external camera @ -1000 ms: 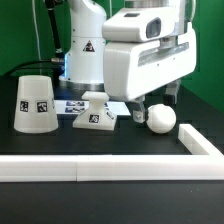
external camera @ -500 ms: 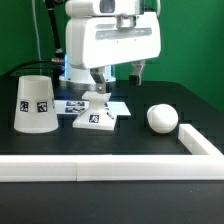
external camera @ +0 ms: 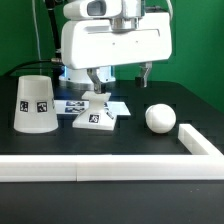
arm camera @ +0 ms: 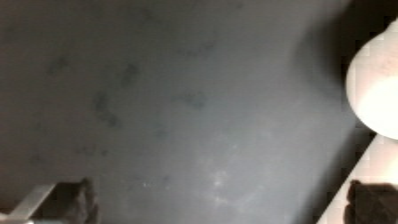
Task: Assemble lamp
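claw (external camera: 124,79) shifted away from bulb (external camera: 160,118), spread wide and empty, bulb lower, toward exterior view's right

blurred dark table (arm camera: 160,100); white lamp part (arm camera: 377,90); end effector (arm camera: 214,200) fingers apart.

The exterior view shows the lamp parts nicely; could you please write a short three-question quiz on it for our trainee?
1. True or false: the claw is shut on the bulb.
2. Which part stands farthest toward the exterior view's left? A) shade B) base C) bulb
3. Fill the gap: the bulb lies to the exterior view's ____ of the base.
Key: 1 false, the claw is open and empty; 2 A; 3 right.
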